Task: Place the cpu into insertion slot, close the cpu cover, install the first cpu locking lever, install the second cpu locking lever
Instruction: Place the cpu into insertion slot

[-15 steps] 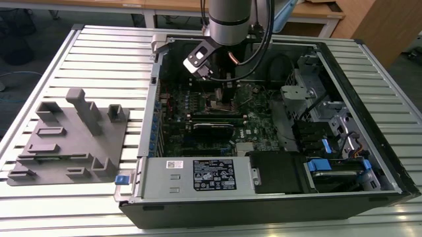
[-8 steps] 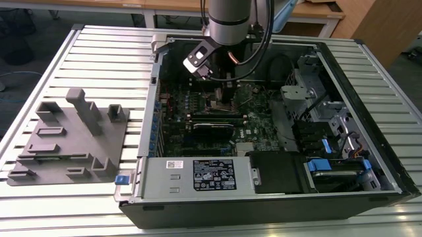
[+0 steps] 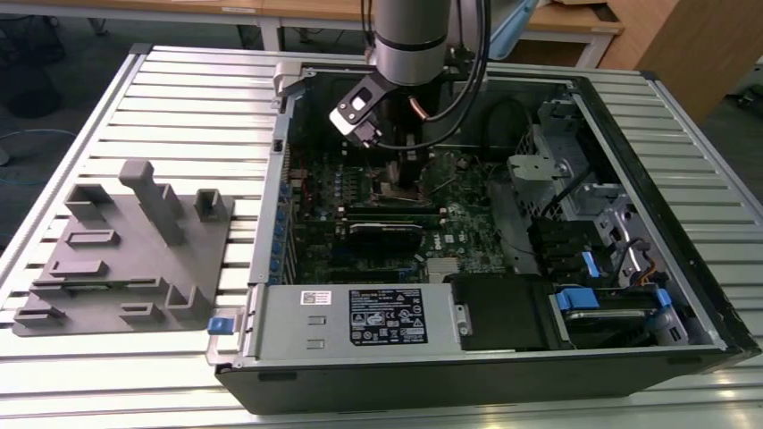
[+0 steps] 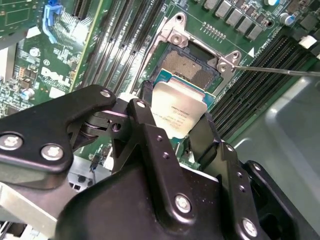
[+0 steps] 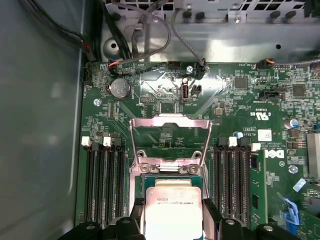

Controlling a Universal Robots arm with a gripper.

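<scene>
My gripper (image 3: 399,147) reaches down into the open computer case over the green board. In both wrist views its two black fingers (image 4: 145,100) press on opposite edges of the cpu (image 4: 177,112), a flat silver-topped chip, so the gripper (image 4: 175,114) is shut on it. The cpu (image 5: 172,207) hangs partly over the insertion slot (image 4: 192,70), whose dark pin field shows past the chip. I cannot tell whether chip and slot touch. The cpu cover (image 5: 170,122), a silver frame, stands swung open at the far side of the slot. A thin locking lever (image 4: 280,71) juts out sideways.
Long black memory slots (image 5: 102,180) flank the socket on both sides. A round battery (image 5: 120,89) and cables (image 5: 150,30) lie beyond it. The case (image 3: 667,223) sits on a slatted table, with drive bays at the exterior view's right and a grey fixture (image 3: 125,250) at its left.
</scene>
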